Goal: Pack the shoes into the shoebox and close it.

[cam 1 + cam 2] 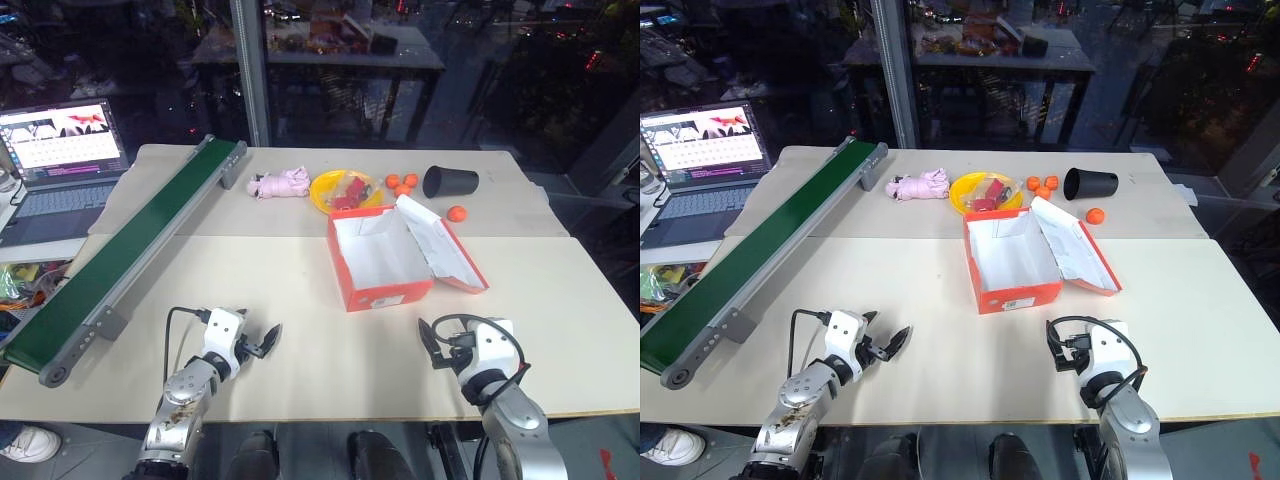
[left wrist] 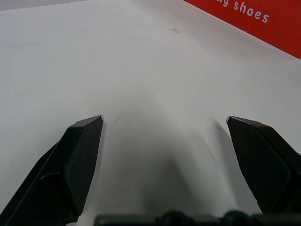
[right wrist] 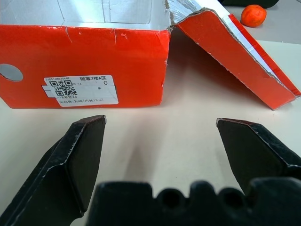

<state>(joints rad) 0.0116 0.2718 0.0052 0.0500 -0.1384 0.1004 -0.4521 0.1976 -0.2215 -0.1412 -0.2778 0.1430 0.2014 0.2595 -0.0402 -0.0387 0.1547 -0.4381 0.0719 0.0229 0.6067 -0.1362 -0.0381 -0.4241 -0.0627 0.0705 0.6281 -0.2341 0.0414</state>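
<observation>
The red-orange shoebox (image 1: 386, 296) stands open at the middle of the table, its white inside bare, its lid (image 1: 452, 252) folded out to the right and resting on the table. The shoes are at the back of the table. My left gripper (image 1: 267, 341) hovers open near the table's front edge, left of the box, with nothing between its fingers; the left wrist view has the box's red wall (image 2: 263, 21) ahead. My right gripper (image 1: 431, 346) is open and empty too, just in front of the box; the right wrist view faces the box's labelled end (image 3: 84, 70).
A long green conveyor belt (image 1: 130, 250) runs along the left side, with a laptop (image 1: 60, 150) beyond it. At the back lie the pale pink shoes (image 1: 282, 184), a yellow plate (image 1: 322, 196) with red bits, small orange balls (image 1: 400, 183) and a black cup (image 1: 450, 181).
</observation>
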